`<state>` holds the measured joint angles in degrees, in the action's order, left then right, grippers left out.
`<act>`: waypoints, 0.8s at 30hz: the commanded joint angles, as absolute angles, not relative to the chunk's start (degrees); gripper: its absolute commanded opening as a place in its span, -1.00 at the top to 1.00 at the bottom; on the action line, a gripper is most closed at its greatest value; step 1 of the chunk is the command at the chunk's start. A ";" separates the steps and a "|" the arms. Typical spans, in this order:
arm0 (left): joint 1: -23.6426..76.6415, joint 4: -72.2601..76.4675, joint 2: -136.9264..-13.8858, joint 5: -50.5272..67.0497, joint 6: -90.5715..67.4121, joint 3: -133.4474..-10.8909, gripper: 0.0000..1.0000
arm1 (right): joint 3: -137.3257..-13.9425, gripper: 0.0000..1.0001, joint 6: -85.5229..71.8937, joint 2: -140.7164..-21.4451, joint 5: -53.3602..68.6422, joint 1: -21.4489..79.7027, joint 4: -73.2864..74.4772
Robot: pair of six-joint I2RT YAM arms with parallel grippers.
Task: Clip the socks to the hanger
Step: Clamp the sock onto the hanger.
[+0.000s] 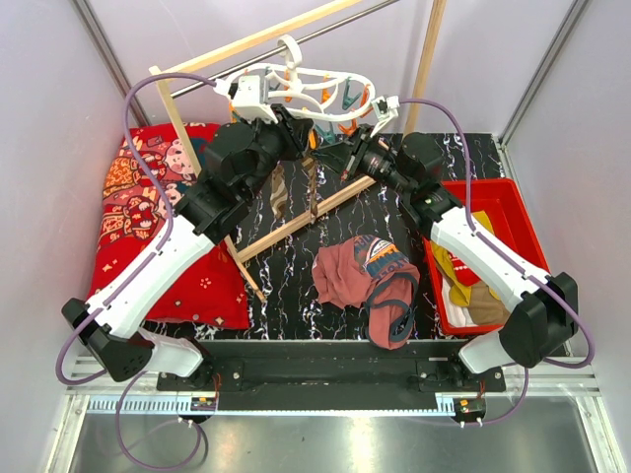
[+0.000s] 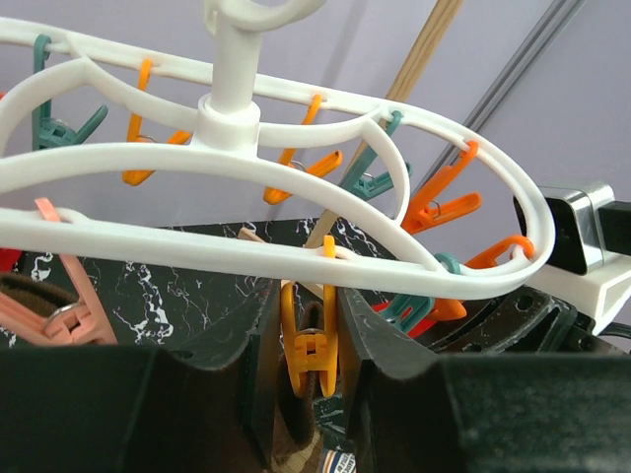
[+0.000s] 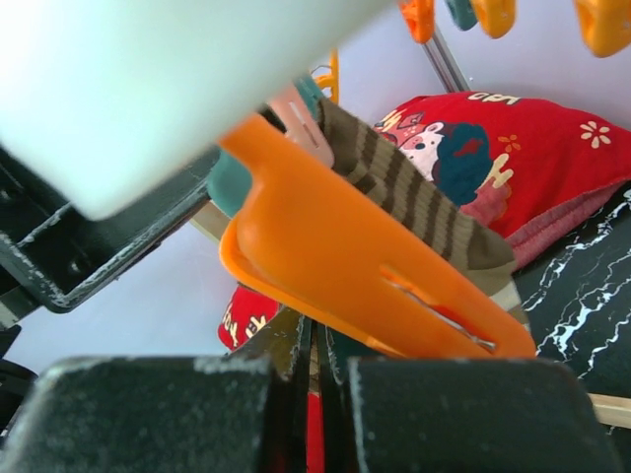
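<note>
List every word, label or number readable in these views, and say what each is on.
No text here can be read with certainty.
Red cushion: white lettering near its top edge, blurred and cut off, unreadable.
Rust garment: blue-grey print, too small to read.
Hanger: no markings visible.

- Your right gripper (image 3: 317,347) sits at the bottom edge, fingers pressed together with only a slit between.
- Big orange peg (image 3: 365,266) sits right above it, very close to the lens.
- Brown-and-tan striped sock (image 3: 419,202) runs behind the peg, touching it.
- Red cartoon cushion (image 3: 523,133) lies behind; black marbled table (image 3: 592,296) is at right.
</note>
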<state>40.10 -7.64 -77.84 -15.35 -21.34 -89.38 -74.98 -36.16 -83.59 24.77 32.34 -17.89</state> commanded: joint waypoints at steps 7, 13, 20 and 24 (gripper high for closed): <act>40.25 -1.32 -75.94 -18.72 -25.14 -86.49 1.00 | -77.70 0.94 -38.23 -82.88 24.26 34.63 -24.52; 40.52 -1.32 -76.11 -17.23 -25.31 -86.48 1.00 | -77.70 0.93 -37.18 -82.88 23.30 34.63 -24.08; 40.52 -1.06 -75.41 -16.44 -24.96 -86.31 0.45 | -77.70 0.92 -36.04 -82.71 22.33 34.63 -23.55; 40.52 -0.88 -74.80 -16.52 -24.26 -86.13 -0.02 | -77.87 0.73 -35.42 -82.53 21.97 34.63 -23.38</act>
<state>40.21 -4.19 -77.28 -17.04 -24.43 -86.54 -75.00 -36.93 -83.59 23.31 34.13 -19.90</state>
